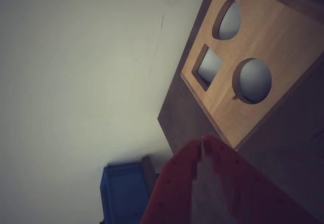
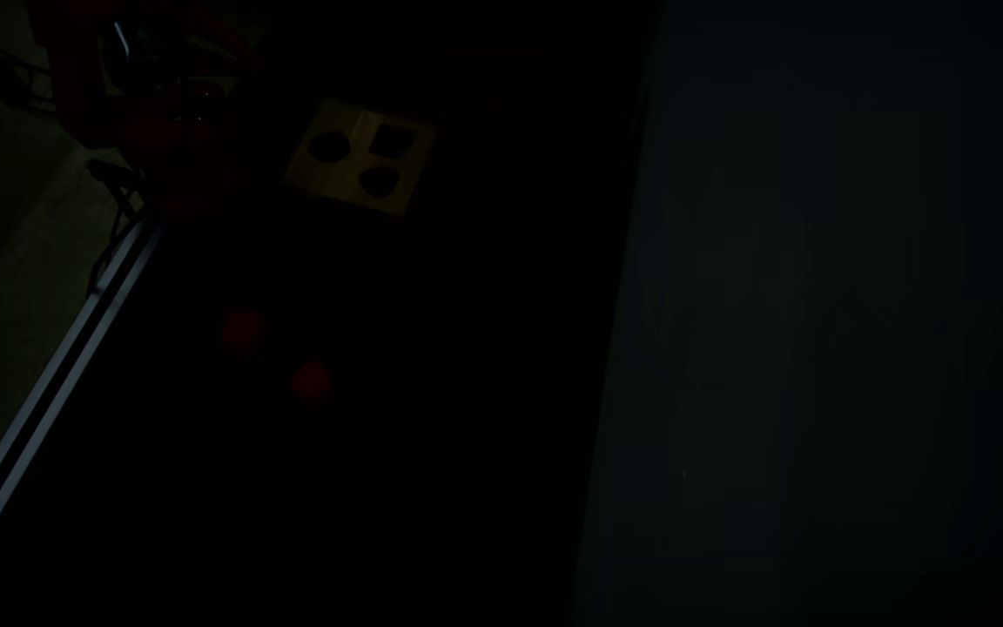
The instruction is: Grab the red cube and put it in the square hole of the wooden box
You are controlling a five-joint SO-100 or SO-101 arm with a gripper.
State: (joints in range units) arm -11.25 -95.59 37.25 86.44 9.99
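The tool (image 1: 203, 142) enters the wrist view from the bottom edge, its two orange-red fingers (image 1: 172, 183) meeting at the tips with only a thin sliver of light between them; they are together and nothing is held. The tips sit just below the lower corner of the wooden box (image 1: 263, 31), pointing up toward its lit tan face. That face carries three cutouts: the square hole (image 1: 203, 74) nearest the tool, a round cutout (image 1: 236, 82) to its right, and a rounded-triangle cutout (image 1: 219, 25) above. A blue object (image 1: 124, 193) lies at the bottom, left of the fingers, against the pale background (image 1: 76, 82).

The overhead view is very dark. It shows what the wrist view does not: two dim red blobs on the tabletop, one at (image 2: 244, 330) and another at (image 2: 311, 380), well apart from the box (image 2: 353, 170). Which of them is the red cube cannot be told in this light. The arm (image 2: 162, 113) appears only as a dark reddish mass at the upper left, just left of the box; its joints cannot be made out. A pale rail (image 2: 49, 383) runs diagonally along the left.
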